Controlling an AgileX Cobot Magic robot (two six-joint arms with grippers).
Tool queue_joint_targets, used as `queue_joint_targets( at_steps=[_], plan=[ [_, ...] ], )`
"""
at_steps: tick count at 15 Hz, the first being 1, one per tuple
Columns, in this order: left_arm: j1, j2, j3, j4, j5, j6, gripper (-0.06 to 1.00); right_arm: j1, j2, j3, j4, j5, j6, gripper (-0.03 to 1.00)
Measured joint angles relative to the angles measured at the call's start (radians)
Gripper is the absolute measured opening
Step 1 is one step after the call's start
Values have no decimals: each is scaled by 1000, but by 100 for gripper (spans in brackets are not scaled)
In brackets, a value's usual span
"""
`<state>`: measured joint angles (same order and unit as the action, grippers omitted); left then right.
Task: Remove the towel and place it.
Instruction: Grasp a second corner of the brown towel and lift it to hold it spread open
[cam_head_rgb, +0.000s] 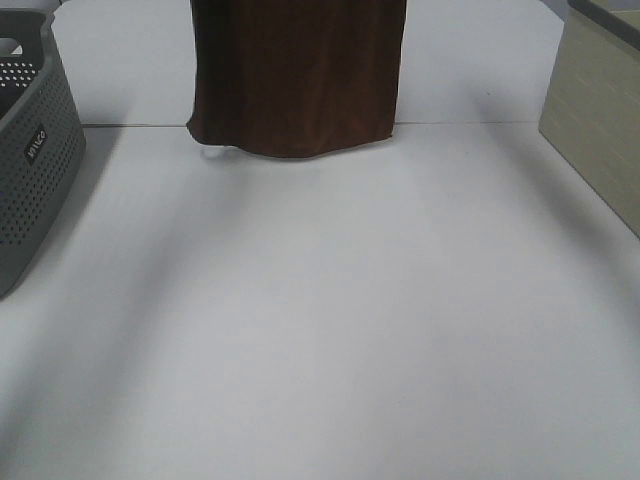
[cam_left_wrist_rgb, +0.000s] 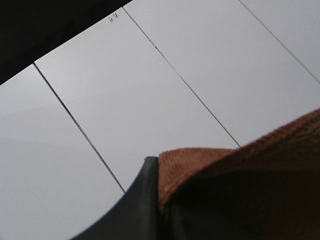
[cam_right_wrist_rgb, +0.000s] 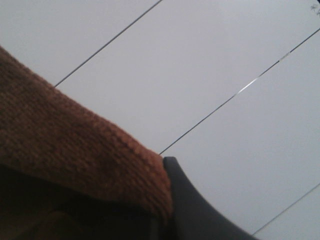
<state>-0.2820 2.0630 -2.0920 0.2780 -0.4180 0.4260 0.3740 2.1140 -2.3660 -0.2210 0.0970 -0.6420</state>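
Most of the high view is white table (cam_head_rgb: 320, 330), a smooth matt surface with one thin seam running across its far part. Its middle lies bare, which in my judgement makes it the likeliest place for the cloth to be laid. Next in size, at twelve o'clock, the towel (cam_head_rgb: 297, 80) hangs as a broad dark brown sheet running off the top of the frame. Its lower hem is wavy and sits mostly just below the seam line in the frame (whether it brushes the table I cannot tell). It drapes flat and vertical because it is carried by its upper edge, which is out of sight there. At nine o'clock stands a grey plastic basket (cam_head_rgb: 35, 170), rounded at the corners and pierced with rows of small holes, well apart from the cloth. At two o'clock a beige box (cam_head_rgb: 600, 120) with a faintly lined face shows one corner. Smallest, and seen only from the wrist cameras, are the two grippers. The left gripper (cam_left_wrist_rgb: 156, 172) is closed tight, with a fold of looped, rust-brown terry pinched against its dark smooth finger. The right gripper (cam_right_wrist_rgb: 166, 172) is clamped the same way on another stretch of the edge. Holding two separate points is what spreads the towel wide rather than letting it bunch.
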Motion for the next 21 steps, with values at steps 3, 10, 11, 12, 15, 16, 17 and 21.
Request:
queue_joint_targets(
  at_steps=[3, 10, 11, 12, 15, 16, 17, 21],
  plan=[
    [12, 68, -40, 0, -66, -8, 0, -26, 21, 0, 53, -61, 3, 1],
    [38, 270, -406, -5, 6, -26, 0, -31, 80, 0, 56, -258, 3, 1],
    [40, 282, -421, -7, 10, -30, 0, -37, 82, 0, 57, -262, 3, 1],
    [41, 286, -422, -7, 18, -36, 0, -42, 85, 0, 59, -267, 3, 1],
    [41, 288, -422, -4, 63, -76, 0, -50, 89, 0, 61, -266, 11, 1],
    [41, 288, -422, 1, 91, -90, 0, -50, 89, 0, 62, -265, 13, 1],
    [41, 288, -422, 4, 119, -113, 0, -50, 89, 0, 63, -255, 15, 1],
    [41, 288, -422, 45, 253, -211, 0, -50, 89, 0, 108, -107, 17, 1]
  ],
)
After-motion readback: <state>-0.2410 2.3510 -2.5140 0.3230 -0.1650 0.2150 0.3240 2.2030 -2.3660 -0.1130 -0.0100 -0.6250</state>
